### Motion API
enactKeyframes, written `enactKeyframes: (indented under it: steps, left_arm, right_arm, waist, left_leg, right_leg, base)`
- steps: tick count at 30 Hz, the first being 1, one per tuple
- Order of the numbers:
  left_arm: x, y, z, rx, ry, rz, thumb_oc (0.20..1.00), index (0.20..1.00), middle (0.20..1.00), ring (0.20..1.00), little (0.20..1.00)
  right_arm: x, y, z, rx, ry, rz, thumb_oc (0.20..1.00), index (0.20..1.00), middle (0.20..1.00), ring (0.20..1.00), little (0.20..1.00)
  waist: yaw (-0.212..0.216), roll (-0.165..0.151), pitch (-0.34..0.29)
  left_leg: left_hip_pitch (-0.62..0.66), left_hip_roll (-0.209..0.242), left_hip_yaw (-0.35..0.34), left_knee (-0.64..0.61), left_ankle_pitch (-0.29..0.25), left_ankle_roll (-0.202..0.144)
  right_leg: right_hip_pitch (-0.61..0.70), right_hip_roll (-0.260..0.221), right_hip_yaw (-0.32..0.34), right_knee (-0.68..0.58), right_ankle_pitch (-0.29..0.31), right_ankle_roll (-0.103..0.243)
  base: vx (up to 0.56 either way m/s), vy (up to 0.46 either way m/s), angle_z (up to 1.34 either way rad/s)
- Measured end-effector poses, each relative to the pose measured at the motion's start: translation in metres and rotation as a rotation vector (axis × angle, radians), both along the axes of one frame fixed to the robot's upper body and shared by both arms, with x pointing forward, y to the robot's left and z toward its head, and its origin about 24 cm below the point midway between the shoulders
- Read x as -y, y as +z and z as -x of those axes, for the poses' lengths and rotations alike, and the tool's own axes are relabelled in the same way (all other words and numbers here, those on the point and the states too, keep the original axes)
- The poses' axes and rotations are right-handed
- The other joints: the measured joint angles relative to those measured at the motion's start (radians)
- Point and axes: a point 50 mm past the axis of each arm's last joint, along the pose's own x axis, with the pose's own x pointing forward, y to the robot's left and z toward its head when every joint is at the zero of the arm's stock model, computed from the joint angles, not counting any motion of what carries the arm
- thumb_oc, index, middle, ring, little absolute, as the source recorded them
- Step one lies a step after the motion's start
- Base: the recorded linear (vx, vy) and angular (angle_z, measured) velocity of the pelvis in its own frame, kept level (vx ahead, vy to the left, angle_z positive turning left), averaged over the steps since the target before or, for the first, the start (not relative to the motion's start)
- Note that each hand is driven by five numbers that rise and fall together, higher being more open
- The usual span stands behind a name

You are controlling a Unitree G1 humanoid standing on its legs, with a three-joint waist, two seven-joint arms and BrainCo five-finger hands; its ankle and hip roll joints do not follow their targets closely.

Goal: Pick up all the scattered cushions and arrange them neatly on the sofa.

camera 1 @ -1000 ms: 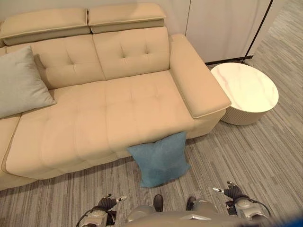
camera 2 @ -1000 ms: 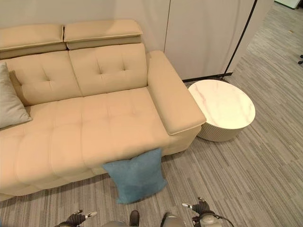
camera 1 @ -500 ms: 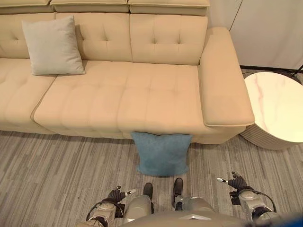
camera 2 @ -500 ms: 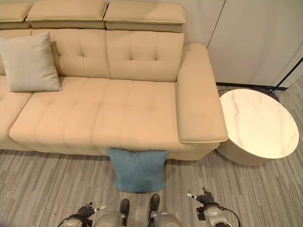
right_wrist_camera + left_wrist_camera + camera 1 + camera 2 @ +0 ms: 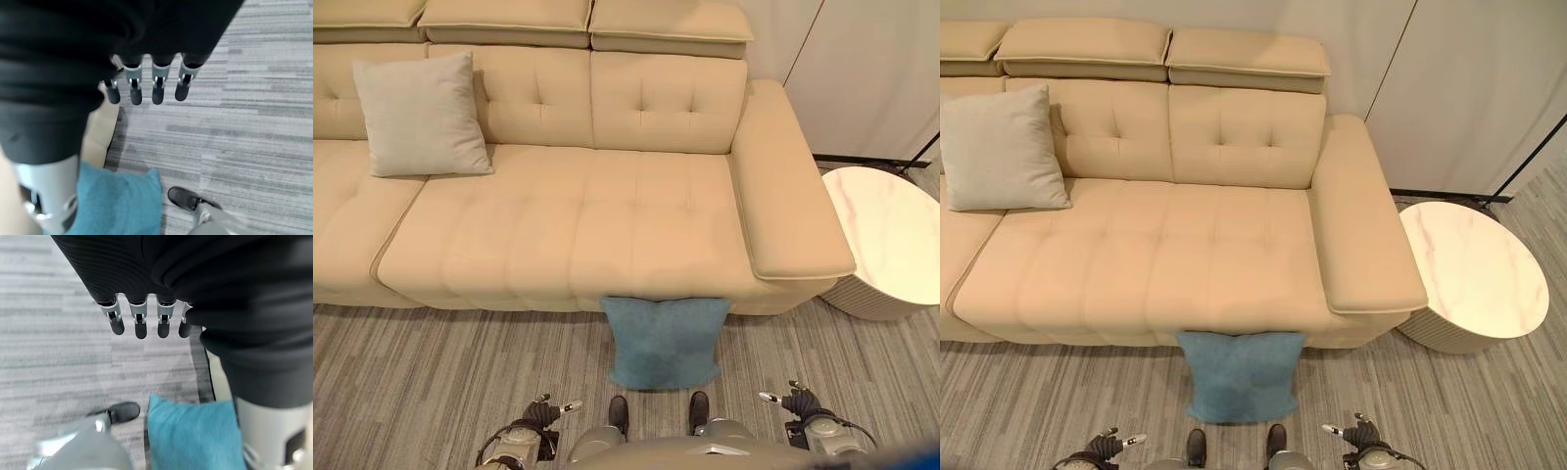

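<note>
Here a blue cushion (image 5: 666, 341) is seen on the striped grey floor (image 5: 431, 372), propped against the front of the beige sofa (image 5: 568, 225), below the seat nearest the right armrest (image 5: 788, 201). Its top edge is touching the sofa base and its lower edge is resting on the floor. A pale grey cushion (image 5: 419, 116) is stood upright on the sofa seat, leaned against the backrest toward the left part. The rest of the seat is bare.

The left hand (image 5: 546, 413) is held low at the bottom edge of the head views, left of the blue cushion and apart from it. In the left wrist view its fingers (image 5: 141, 324) are shown straight and relaxed in a row, nothing gripped, with the blue cushion (image 5: 193, 435) seen past them on the floor.

The right hand (image 5: 795, 401) is held low at the bottom right, also apart from the blue cushion. In the right wrist view its fingers (image 5: 157, 90) are extended loosely, nothing held; the blue cushion (image 5: 117, 203) and the striped floor are seen beyond.

A round white marble-top side table (image 5: 891, 240) is placed just beside the right armrest. A pale wall panel (image 5: 1469, 88) is seen behind it.
</note>
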Motion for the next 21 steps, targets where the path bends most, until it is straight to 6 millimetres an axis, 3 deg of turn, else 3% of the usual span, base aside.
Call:
enactKeyframes:
  steps: [2,5,10,11,13,15,17,19,21]
  left_arm:
    - [-0.003,0.003,-0.006,0.025,-0.005,-0.007,1.0,1.0,1.0,1.0,1.0]
    - [-0.002,0.01,-0.026,0.101,-0.011,-0.013,1.0,1.0,1.0,1.0,1.0]
    - [0.005,0.05,-0.113,0.397,0.022,-0.007,1.0,1.0,1.0,1.0,1.0]
    - [0.009,0.069,-0.139,0.51,0.042,0.005,1.0,1.0,1.0,1.0,1.0]
    - [0.012,0.11,-0.181,0.725,0.077,0.032,1.0,1.0,1.0,1.0,1.0]
    - [0.014,0.138,-0.206,0.835,0.114,0.047,1.0,1.0,1.0,1.0,1.0]
    - [0.022,0.165,-0.227,0.945,0.104,0.063,1.0,1.0,1.0,1.0,1.0]
    - [0.027,0.21,-0.255,1.097,0.112,0.092,1.0,1.0,1.0,1.0,1.0]
    - [0.037,0.244,-0.273,1.187,0.107,0.125,1.0,1.0,1.0,1.0,1.0]
  right_arm:
    - [0.0,0.001,-0.002,0.005,0.001,0.0,1.0,1.0,1.0,1.0,1.0]
    - [-0.002,0.009,-0.026,0.077,0.014,0.002,1.0,1.0,1.0,1.0,1.0]
    - [0.006,0.053,-0.105,0.319,0.023,0.06,1.0,1.0,1.0,1.0,1.0]
    - [0.009,0.07,-0.128,0.398,0.012,0.083,1.0,1.0,1.0,1.0,1.0]
    - [0.014,0.108,-0.165,0.57,-0.027,0.111,1.0,1.0,1.0,1.0,1.0]
    - [0.006,0.138,-0.194,0.699,-0.063,0.083,1.0,1.0,1.0,1.0,1.0]
    - [0.001,0.167,-0.215,0.815,-0.084,0.078,1.0,1.0,1.0,1.0,1.0]
    - [-0.001,0.221,-0.243,1.02,-0.116,0.056,1.0,1.0,1.0,1.0,1.0]
    - [-0.007,0.258,-0.26,1.127,-0.134,0.033,1.0,1.0,1.0,1.0,1.0]
  waist:
    - [0.01,-0.001,0.0]
    - [0.011,-0.001,0.015]
    - [0.011,0.002,0.167]
    - [0.009,0.004,0.211]
    - [-0.003,0.0,0.258]
    - [-0.007,-0.007,0.3]
    - [-0.015,-0.007,0.296]
    - [-0.022,-0.002,0.308]
    - [-0.023,-0.002,0.368]
  left_leg:
    - [-0.001,-0.002,0.001,-0.001,-0.001,0.001]
    - [-0.074,0.002,0.0,0.035,0.0,0.002]
    - [-0.352,0.01,-0.007,0.198,0.002,0.003]
    - [-0.431,0.011,-0.004,0.226,0.001,-0.011]
    - [-0.628,0.014,0.002,0.318,-0.003,-0.004]
    - [-0.705,0.022,0.001,0.326,0.015,-0.007]
    - [-0.812,0.027,0.001,0.374,0.013,-0.012]
    - [-1.004,0.031,0.0,0.467,0.005,-0.01]
    - [-1.071,0.039,-0.002,0.533,-0.005,-0.012]
  right_leg:
    - [-0.003,0.0,0.002,-0.001,0.0,0.001]
    - [-0.063,0.006,0.007,0.007,0.009,0.001]
    - [-0.326,0.001,0.015,0.144,0.015,-0.008]
    - [-0.42,-0.005,0.019,0.198,0.011,-0.011]
    - [-0.63,-0.023,0.031,0.314,-0.008,-0.023]
    - [-0.72,-0.016,0.045,0.341,0.0,-0.033]
    - [-0.829,-0.017,0.046,0.39,-0.004,-0.031]
    - [-1.021,-0.023,0.049,0.49,-0.017,-0.053]
    - [-1.087,-0.024,0.047,0.547,-0.024,-0.083]
  base:
    - [-0.03,0.004,-0.01]
    - [-0.23,-0.014,-0.01]
    - [-0.21,-0.008,0.01]
    - [-0.24,-0.005,-0.04]
    - [-0.15,-0.013,0.01]
    - [-0.09,-0.019,-0.04]
    - [-0.1,-0.003,0.01]
    - [-0.01,-0.002,0.07]
    - [-0.02,-0.013,-0.01]
